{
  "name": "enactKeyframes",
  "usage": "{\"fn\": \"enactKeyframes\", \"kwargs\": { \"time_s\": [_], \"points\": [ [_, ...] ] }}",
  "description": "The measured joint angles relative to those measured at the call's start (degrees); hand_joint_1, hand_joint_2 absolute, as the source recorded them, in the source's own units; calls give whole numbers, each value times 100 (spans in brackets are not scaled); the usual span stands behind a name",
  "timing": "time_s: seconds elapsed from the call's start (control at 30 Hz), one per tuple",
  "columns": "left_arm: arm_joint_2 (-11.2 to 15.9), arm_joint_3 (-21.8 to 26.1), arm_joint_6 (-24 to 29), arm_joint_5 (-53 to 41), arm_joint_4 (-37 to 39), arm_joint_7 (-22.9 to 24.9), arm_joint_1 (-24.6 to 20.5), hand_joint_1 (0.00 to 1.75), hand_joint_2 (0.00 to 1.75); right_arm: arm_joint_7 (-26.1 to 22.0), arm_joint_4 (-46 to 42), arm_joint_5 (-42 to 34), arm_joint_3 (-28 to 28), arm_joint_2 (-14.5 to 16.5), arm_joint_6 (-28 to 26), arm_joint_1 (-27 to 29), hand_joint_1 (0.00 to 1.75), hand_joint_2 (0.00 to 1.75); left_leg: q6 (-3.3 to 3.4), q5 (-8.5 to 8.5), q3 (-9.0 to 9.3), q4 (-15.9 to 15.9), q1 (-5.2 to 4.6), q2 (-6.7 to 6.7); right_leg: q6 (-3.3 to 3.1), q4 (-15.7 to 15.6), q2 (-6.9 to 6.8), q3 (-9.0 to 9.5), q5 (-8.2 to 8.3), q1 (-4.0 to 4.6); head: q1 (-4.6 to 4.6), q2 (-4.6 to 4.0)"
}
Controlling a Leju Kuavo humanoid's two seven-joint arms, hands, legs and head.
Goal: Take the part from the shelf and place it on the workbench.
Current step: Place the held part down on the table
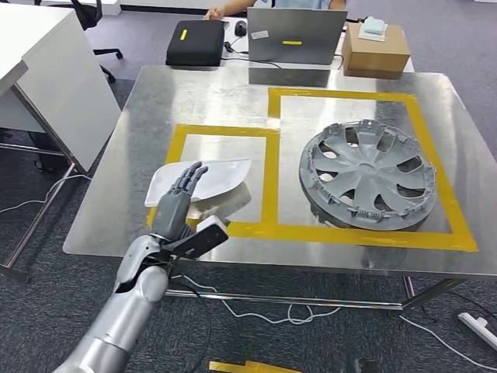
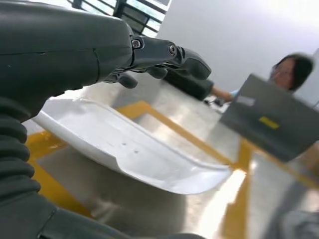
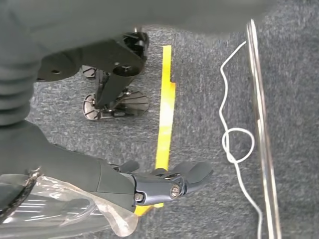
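A white curved part (image 1: 218, 177) lies on the metal workbench (image 1: 175, 101), inside the left yellow-taped square. My left hand (image 1: 175, 203) hovers over the part's near left end, fingers stretched out straight. In the left wrist view the fingers (image 2: 165, 54) stand above the white part (image 2: 131, 149) with a gap between them, gripping nothing. My right hand (image 3: 165, 184) hangs low over the grey carpet, its fingers extended and nothing in it.
A grey wheel cover (image 1: 366, 172) fills the right taped square. Behind the bench are a laptop (image 1: 296, 35), a black case (image 1: 196, 43), a cardboard box (image 1: 375, 48) and a seated person. A white desk (image 1: 46, 70) stands at left. Cables lie on the floor.
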Motion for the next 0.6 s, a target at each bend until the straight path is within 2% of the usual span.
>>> {"fn": "enactKeyframes", "kwargs": {
  "time_s": [0.07, 0.17, 0.23, 0.3, 0.37, 0.4, 0.43, 0.47, 0.5, 0.53, 0.57, 0.6],
  "points": [
    [17, 1, 13, 531, -626, -364, 482, 0, 0, -2, -1, -33, -75, 20, -25, 55, 0, 0, 16, -13, -1, 8, -6, 0, 5, -4, -2, 2, -4, -4, 1, 0],
    [90, 49, -94, 1499, -1432, -977, 1177, 0, 0, 22, -12, -39, -186, 79, -63, 118, 0, 0, 96, -34, 5, 26, -27, 2, 52, -25, -3, 23, 6, -20, -3, 0],
    [145, 135, -226, 1970, -1845, -1303, 1544, 0, 0, 38, -22, -27, -257, 115, -83, 142, 0, 0, 136, 34, 61, -83, 13, 15, 84, -16, -10, 21, -25, -7, -3, 0],
    [186, 225, -314, 2168, -2118, -1455, 1788, 0, 0, 43, -30, -18, -316, 130, -94, 146, 0, 0, 160, 112, 106, -204, 61, 31, 121, 271, -33, -102, -272, -8, 10, 0],
    [215, 278, -349, 2209, -2270, -1489, 1944, 0, 0, 48, -33, -15, -355, 135, -95, 143, 0, 0, 159, 138, 95, -224, 71, 37, 175, 981, -51, -383, -682, -49, 20, 0],
    [227, 296, -358, 2215, -2318, -1493, 2002, 0, 0, 49, -35, -14, -369, 136, -95, 143, 0, 0, 147, 147, 82, -221, 77, 40, 206, 1312, -55, -504, -823, -73, 22, 0],
    [239, 309, -362, 2220, -2353, -1496, 2046, 0, 0, 50, -39, -14, -381, 136, -96, 145, 0, 0, 128, 155, 70, -215, 87, 42, 239, 1482, -61, -546, -871, -99, 20, 0],
    [250, 320, -363, 2223, -2380, -1498, 2075, 0, 0, 51, -45, -14, -393, 136, -96, 147, 0, 0, 102, 162, 56, -204, 105, 43, 272, 1422, -69, -474, -814, -125, 20, 0],
    [259, 331, -363, 2225, -2406, -1498, 2095, 0, 0, 51, -52, -14, -402, 136, -97, 146, 0, 0, 66, 164, 39, -181, 130, 42, 308, 1129, -83, -283, -671, -155, 21, 0],
    [267, 341, -364, 2226, -2430, -1498, 2109, 0, 0, 52, -58, -14, -409, 136, -97, 140, 0, 0, 19, 158, 19, -142, 153, 42, 353, 710, -98, -32, -532, -188, 22, 0],
    [275, 356, -364, 2226, -2456, -1499, 2119, 0, 0, 53, -61, -12, -413, 144, -96, 129, 0, 0, -36, 143, -5, -94, 163, 37, 373, 349, -92, 180, -440, -200, 29, 0],
    [282, 368, -364, 2225, -2485, -1502, 2125, 0, 0, 54, -63, -11, -414, 153, -95, 120, 0, 0, -89, 130, -26, -49, 166, 33, 354, 100, -81, 335, -391, -205, 24, 0]
  ]
}}
